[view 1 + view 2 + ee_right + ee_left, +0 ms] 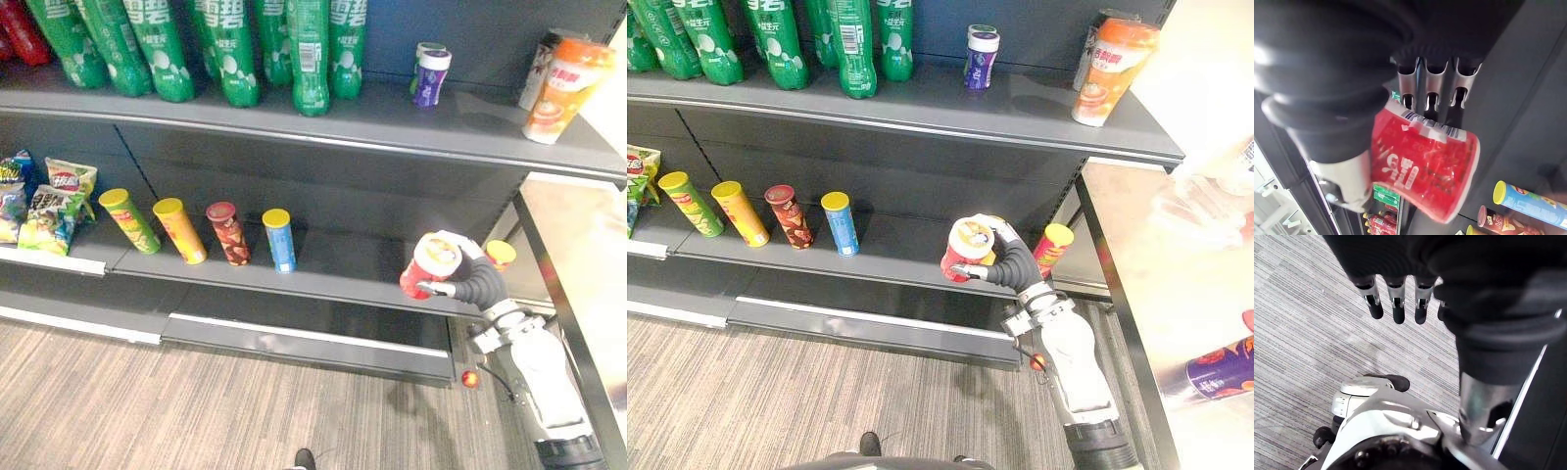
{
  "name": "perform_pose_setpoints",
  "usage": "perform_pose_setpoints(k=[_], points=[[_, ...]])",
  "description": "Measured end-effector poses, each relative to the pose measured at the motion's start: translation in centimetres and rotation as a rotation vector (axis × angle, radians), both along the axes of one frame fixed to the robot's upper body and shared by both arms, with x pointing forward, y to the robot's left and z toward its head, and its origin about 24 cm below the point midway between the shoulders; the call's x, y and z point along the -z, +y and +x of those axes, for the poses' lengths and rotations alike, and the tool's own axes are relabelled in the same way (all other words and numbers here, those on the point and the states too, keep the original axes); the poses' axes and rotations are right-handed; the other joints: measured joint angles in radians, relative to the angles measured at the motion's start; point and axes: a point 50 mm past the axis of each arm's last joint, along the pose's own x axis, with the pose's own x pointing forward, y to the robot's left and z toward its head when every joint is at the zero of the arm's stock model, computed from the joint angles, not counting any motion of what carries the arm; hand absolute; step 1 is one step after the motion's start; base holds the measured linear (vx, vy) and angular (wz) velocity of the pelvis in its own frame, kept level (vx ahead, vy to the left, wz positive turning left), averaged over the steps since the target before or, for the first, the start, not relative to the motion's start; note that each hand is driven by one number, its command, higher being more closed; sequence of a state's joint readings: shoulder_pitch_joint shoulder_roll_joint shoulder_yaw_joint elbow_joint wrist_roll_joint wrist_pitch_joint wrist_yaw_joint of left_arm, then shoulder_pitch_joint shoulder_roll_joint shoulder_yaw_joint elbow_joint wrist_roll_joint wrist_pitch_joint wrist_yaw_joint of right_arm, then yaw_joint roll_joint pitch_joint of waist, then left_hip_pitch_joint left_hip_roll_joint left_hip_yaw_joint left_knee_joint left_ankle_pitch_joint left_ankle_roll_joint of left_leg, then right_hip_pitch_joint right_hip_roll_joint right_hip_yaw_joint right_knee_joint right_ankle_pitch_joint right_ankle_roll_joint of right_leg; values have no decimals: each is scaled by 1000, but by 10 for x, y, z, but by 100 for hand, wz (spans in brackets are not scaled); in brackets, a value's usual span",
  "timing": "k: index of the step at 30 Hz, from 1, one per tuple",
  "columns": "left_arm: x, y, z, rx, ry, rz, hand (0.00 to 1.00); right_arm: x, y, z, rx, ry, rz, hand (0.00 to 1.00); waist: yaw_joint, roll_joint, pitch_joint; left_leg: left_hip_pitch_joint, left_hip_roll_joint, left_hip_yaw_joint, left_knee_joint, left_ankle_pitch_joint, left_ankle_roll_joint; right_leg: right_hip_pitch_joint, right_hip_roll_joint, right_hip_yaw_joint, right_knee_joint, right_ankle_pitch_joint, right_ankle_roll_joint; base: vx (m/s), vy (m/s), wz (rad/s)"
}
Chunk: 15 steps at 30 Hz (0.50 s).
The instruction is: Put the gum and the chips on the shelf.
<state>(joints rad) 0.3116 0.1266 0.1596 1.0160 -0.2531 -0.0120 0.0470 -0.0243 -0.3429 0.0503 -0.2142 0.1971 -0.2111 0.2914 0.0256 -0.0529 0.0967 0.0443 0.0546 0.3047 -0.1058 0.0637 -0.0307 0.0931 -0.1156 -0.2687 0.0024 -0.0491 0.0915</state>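
We hold the tilted red gum jar (968, 250) in our curled right hand (1007, 260) at the front edge of the lower shelf (901, 250), near its right end, where releasing it aslant may topple it off or into the yellow-lidded can (1053, 245)

Large white characters run across the green bottles (230, 49) on the upper shelf (392, 122), cut off at the picture's edge. The red gum jar (1420, 166) held in the right robot hand (1007, 259) bears white print, none of it readable.
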Motion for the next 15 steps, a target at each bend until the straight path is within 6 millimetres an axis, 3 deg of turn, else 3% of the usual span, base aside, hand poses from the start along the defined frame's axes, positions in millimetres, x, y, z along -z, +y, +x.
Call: perform_pose_setpoints(k=[5,15], points=[[0,1,0,15,-3,-6,0,-14,2,9,-13,-35,-15,100,-10,2,-1,8,0,13,0,-1,1,1,-1,7,0,2,1,21,6,-6],[-2,7,-1,62,12,13,0,-68,3,35,-37,-142,-54,100,-21,-5,-12,9,5,1,0,6,8,6,4,3,1,5,-1,3,1,2]])
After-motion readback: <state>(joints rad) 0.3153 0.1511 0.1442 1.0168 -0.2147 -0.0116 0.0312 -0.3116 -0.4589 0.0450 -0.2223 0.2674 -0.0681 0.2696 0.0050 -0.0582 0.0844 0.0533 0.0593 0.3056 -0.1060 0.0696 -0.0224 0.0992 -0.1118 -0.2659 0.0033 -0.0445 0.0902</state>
